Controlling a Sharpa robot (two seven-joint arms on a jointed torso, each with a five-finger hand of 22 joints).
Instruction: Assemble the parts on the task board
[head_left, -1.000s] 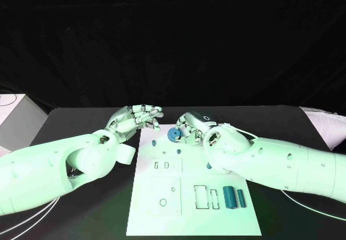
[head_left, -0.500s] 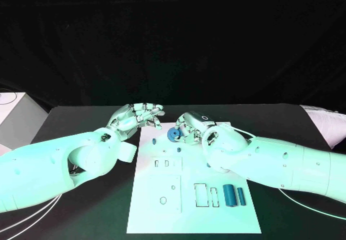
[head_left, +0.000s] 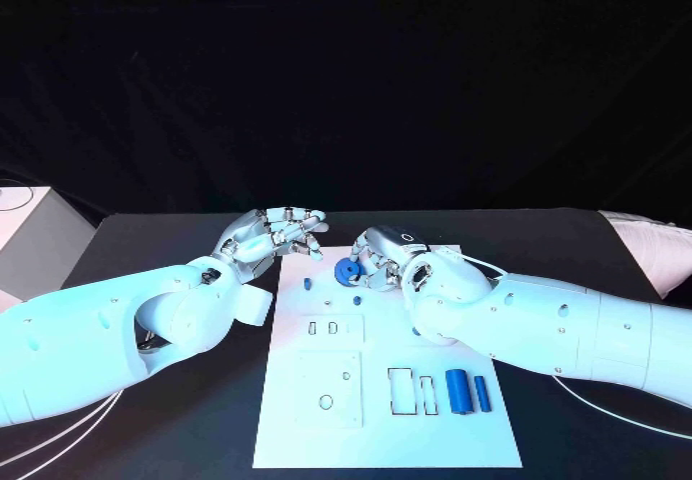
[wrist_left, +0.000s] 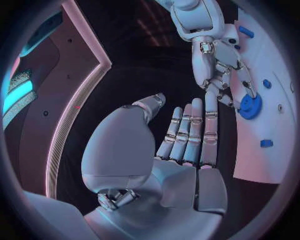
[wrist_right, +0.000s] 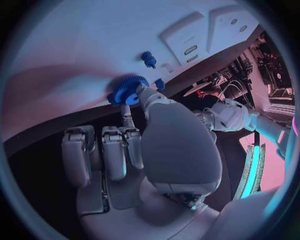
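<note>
The white task board (head_left: 382, 420) lies in the middle of the table. At its far end my right hand (head_left: 379, 256) pinches a blue gear (head_left: 346, 268) between thumb and a finger, just over the board. The right wrist view shows the gear (wrist_right: 128, 90) at the fingertips against the board (wrist_right: 94, 45). My left hand (head_left: 274, 235) hovers beside the board's far left corner and holds nothing; its fingers (wrist_left: 190, 130) lie straight and close together, thumb apart. From there the gear (wrist_left: 250, 106) shows under the right hand (wrist_left: 215, 75).
Two blue bars (head_left: 459, 392) (head_left: 480, 393) lie at the board's near right beside empty rectangular slots (head_left: 401, 391). Small blue pegs (head_left: 356, 302) (head_left: 307, 284) stand on the board's far part. A white box (head_left: 29, 240) stands at the table's left edge.
</note>
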